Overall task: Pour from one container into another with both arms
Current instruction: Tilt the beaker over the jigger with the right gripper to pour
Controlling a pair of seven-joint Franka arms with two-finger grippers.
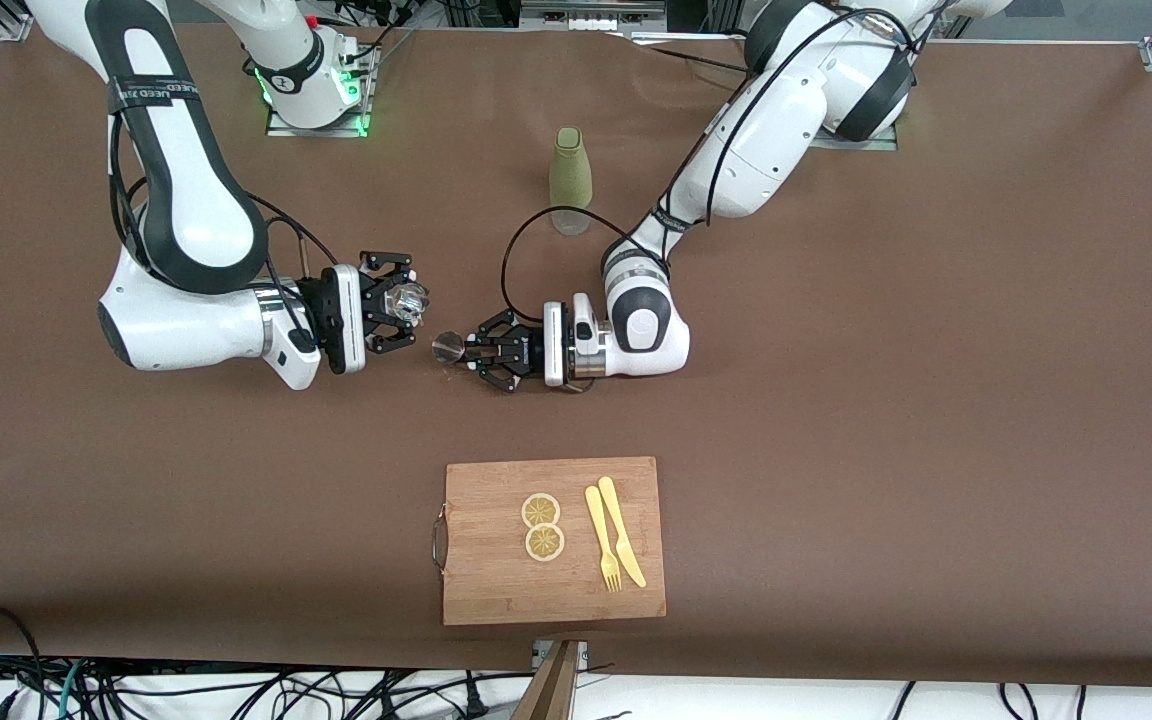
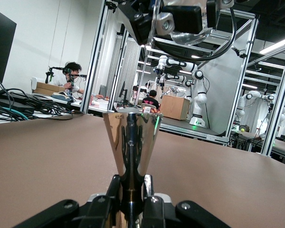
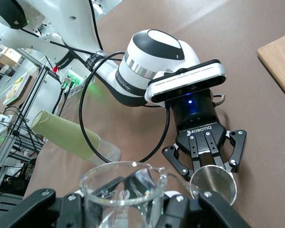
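My right gripper (image 1: 402,306) is shut on a clear glass beaker (image 1: 411,296), held up over the table's middle. The right wrist view shows the beaker (image 3: 126,190) between the fingers of the right gripper (image 3: 128,211), its spout close to the rim of a metal cup (image 3: 213,183). My left gripper (image 1: 468,350) is shut on that small metal cup (image 1: 449,347), low over the table beside the beaker. In the left wrist view the cone-shaped cup (image 2: 133,140) stands upright, its stem pinched in the left gripper (image 2: 132,183). I cannot tell whether it touches the table.
A green bottle (image 1: 570,178) stands farther from the front camera than both grippers. A wooden cutting board (image 1: 496,590) lies near the table's front edge, with two lemon slices (image 1: 542,526), a yellow fork (image 1: 602,540) and a yellow knife (image 1: 622,530) on it.
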